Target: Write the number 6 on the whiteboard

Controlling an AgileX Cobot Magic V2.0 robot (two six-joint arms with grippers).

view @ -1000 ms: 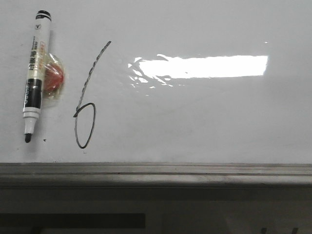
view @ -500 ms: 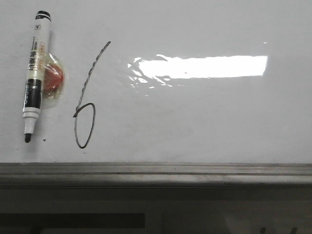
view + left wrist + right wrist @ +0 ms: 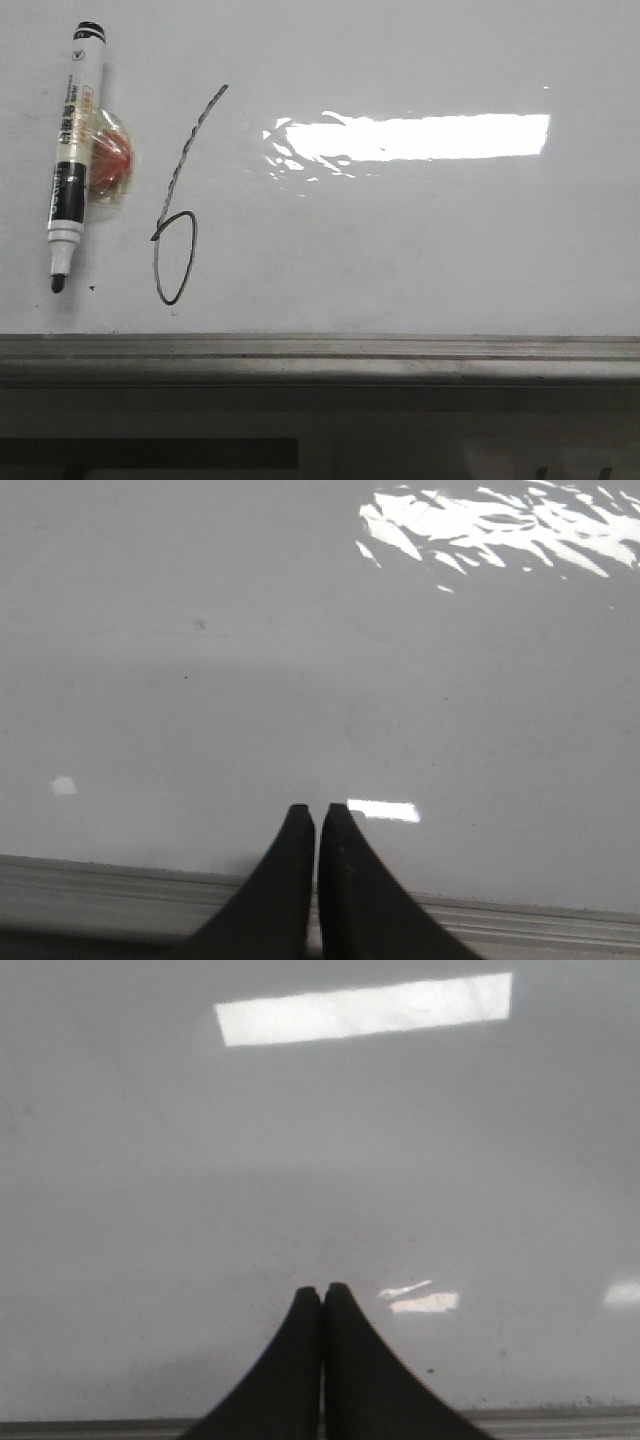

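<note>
Already, the number 6 [image 3: 176, 215] marks the whiteboard [image 3: 420, 240].

A black-and-white marker [image 3: 70, 155] lies at the far left, uncapped, its dark tip pointing toward the near edge and its black end cap away. Tucked against its right side is a small red lump in clear, yellowish wrapping [image 3: 110, 157], possibly a magnet or holder, though it is too blurred to tell. A tiny black speck [image 3: 92, 288] sits just beside the marker's tip.
</note>
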